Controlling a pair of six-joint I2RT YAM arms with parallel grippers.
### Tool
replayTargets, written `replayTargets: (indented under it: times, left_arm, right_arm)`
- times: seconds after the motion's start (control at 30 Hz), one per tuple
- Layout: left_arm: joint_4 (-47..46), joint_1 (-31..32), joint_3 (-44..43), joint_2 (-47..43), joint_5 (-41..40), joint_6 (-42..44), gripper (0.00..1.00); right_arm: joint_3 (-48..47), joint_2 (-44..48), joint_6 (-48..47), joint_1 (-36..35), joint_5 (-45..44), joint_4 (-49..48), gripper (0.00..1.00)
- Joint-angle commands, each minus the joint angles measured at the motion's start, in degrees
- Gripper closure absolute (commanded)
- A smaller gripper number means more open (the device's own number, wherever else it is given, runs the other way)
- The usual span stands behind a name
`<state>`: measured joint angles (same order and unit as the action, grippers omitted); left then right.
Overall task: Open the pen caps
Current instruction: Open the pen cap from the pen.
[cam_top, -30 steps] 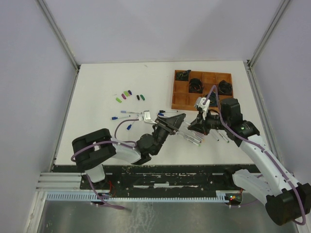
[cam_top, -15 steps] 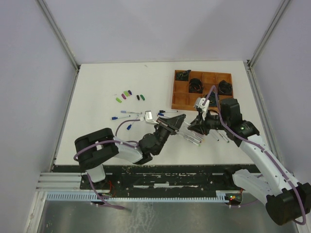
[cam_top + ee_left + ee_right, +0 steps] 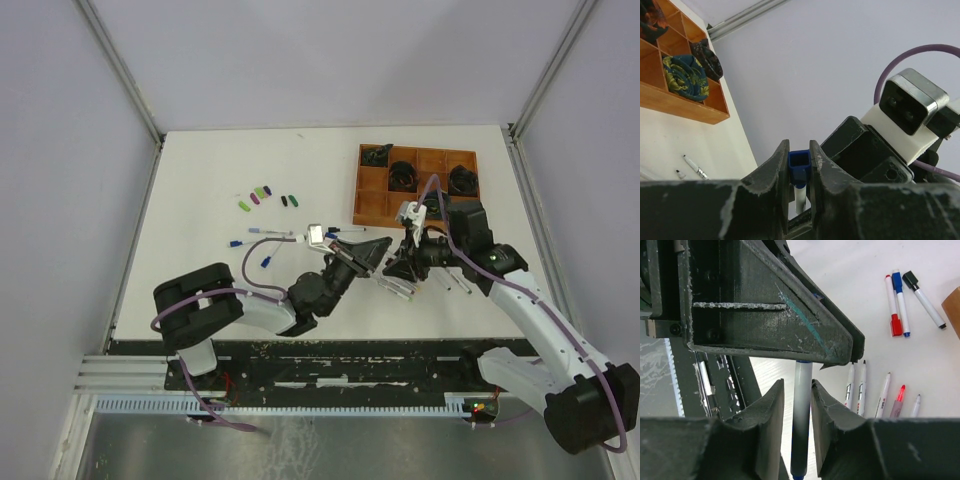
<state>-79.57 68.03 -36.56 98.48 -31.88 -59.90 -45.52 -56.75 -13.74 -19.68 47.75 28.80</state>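
Observation:
My left gripper [image 3: 800,150] is shut on a pen at its blue cap [image 3: 800,164], the white barrel running down between the fingers. It meets my right gripper [image 3: 398,262] tip to tip above the table's middle right. The same pen's grey-white barrel [image 3: 802,420] passes between the right gripper's [image 3: 797,390] fingers with a thin gap on each side, so those jaws are open. A left finger [image 3: 790,325] covers the pen's upper end. Several loose pen caps [image 3: 262,195] lie at the far left.
A brown compartment tray [image 3: 415,212] with dark rolled items stands at the back right. Capped red, blue and black pens [image 3: 901,302] and several uncapped pens [image 3: 862,385] lie under the grippers. More pens [image 3: 255,240] lie left of the left arm.
The right jaws have come apart off the barrel. The left gripper has shifted slightly toward the right one, still holding the pen.

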Motion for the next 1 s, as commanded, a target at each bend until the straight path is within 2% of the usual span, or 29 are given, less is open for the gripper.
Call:
replayTargets:
  times: [0.0, 0.23, 0.3, 0.33, 0.4, 0.43, 0.53, 0.67, 0.87, 0.97]
  left_arm:
    - [-0.23, 0.43, -1.85, -1.92, 1.41, 4.37, 0.97]
    - [2.70, -0.19, -1.88, -2.25, 1.90, 4.55, 0.97]
    - [2.67, -0.64, -1.70, -2.15, 2.59, 4.06, 0.97]
    - [2.53, -0.82, -1.66, -2.10, 2.70, 3.81, 0.97]
    - [1.85, -1.41, -1.72, -2.18, 3.49, 3.72, 0.97]
    - [1.88, -1.86, -1.76, -2.41, 3.95, 3.58, 0.97]
    - [1.98, -4.84, -1.19, -4.27, 3.92, 2.55, 0.97]
    - [6.38, -13.16, -0.83, -10.38, 2.59, 1.87, 0.97]
    - [13.04, -21.71, -2.62, -16.89, -4.74, -4.33, 0.97]
    - [15.87, -22.78, -2.99, -18.78, -8.67, -7.84, 0.97]
  right_arm:
    - [-2.43, 0.28, 0.29, 0.26, 0.08, 0.02, 0.67]
    - [-2.99, 1.44, 0.82, 0.28, 1.03, -0.18, 0.63]
    - [-2.91, 1.35, 0.77, 0.26, 0.97, -0.10, 0.65]
    - [-2.93, 1.13, 0.62, 0.26, 0.99, 0.00, 0.72]
    - [-3.25, 0.39, -0.14, 0.22, 1.45, 0.73, 0.96]
    - [-3.70, 0.04, -0.97, 0.27, 1.82, 1.83, 0.98]
    - [-4.65, -0.11, -2.71, 0.26, 2.05, 3.95, 0.98]
    - [-4.80, -1.88, -2.49, 0.25, 1.43, 4.80, 0.98]
    - [-5.67, -4.77, -4.20, -1.01, 1.13, 6.71, 0.98]
    - [-5.42, -4.23, -3.70, -1.05, 1.44, 6.12, 0.98]
